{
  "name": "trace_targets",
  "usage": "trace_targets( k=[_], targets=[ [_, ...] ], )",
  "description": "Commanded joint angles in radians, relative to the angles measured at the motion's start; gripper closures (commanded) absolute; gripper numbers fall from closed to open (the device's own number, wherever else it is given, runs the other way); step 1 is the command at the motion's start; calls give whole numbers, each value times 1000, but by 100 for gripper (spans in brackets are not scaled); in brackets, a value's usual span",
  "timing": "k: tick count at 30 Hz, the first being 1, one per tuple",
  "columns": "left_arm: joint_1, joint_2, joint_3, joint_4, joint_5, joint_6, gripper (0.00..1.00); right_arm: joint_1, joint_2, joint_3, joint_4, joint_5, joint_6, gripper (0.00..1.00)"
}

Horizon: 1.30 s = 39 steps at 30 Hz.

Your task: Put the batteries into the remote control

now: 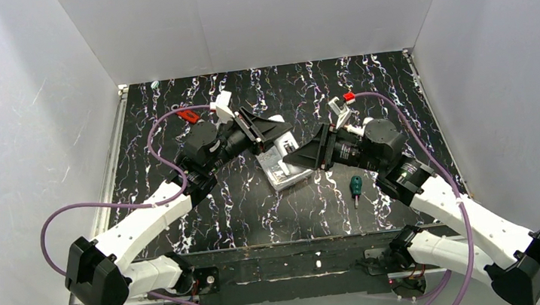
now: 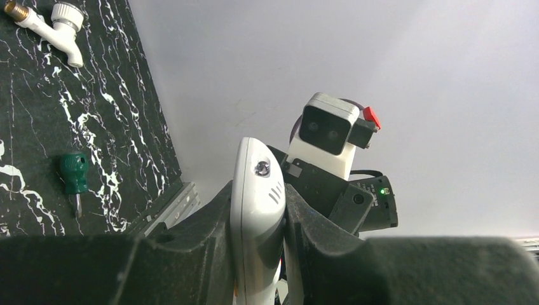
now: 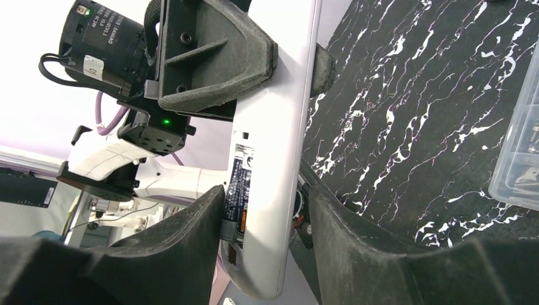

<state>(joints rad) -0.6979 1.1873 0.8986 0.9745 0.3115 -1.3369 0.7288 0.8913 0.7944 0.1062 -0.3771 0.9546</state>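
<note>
The white remote control (image 2: 256, 210) is held in the air between both grippers, edge-on to the left wrist camera. My left gripper (image 2: 257, 213) is shut on one end of it. In the right wrist view the remote (image 3: 279, 146) runs from the left jaws at the top down into my right gripper (image 3: 267, 216), whose fingers are apart around its other end. A dark battery with an orange mark (image 3: 244, 190) sits in the remote's open compartment by one finger. Thin red wires and a black part show on the other side. In the top view both grippers (image 1: 272, 132) (image 1: 305, 155) meet over the table's middle, the remote showing between them. No loose batteries show.
A clear plastic compartment box (image 1: 284, 172) lies on the black marbled table just under the grippers; its corner shows in the right wrist view (image 3: 518, 159). A green-handled screwdriver (image 1: 356, 186) lies right of it, also in the left wrist view (image 2: 74, 175). A white tap fitting (image 2: 60, 22) lies further off.
</note>
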Motion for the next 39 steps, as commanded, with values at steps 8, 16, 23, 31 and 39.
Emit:
trace_targets(
  k=[8, 16, 23, 31, 39],
  targets=[
    [-2, -58, 37, 116, 23, -1, 100, 6, 1, 56, 10, -25, -27, 33],
    [-2, -56, 30, 117, 26, 2, 100, 6, -30, 97, 15, -23, -27, 27],
    [-2, -46, 32, 125, 29, -3, 100, 6, -74, 90, -27, 28, -35, 26],
    [-2, -31, 42, 150, 44, -20, 100, 5, -119, 5, -9, 79, -3, 29],
    [-2, -31, 39, 153, 44, -21, 100, -3, -104, -55, 79, 65, 83, 33]
  ],
)
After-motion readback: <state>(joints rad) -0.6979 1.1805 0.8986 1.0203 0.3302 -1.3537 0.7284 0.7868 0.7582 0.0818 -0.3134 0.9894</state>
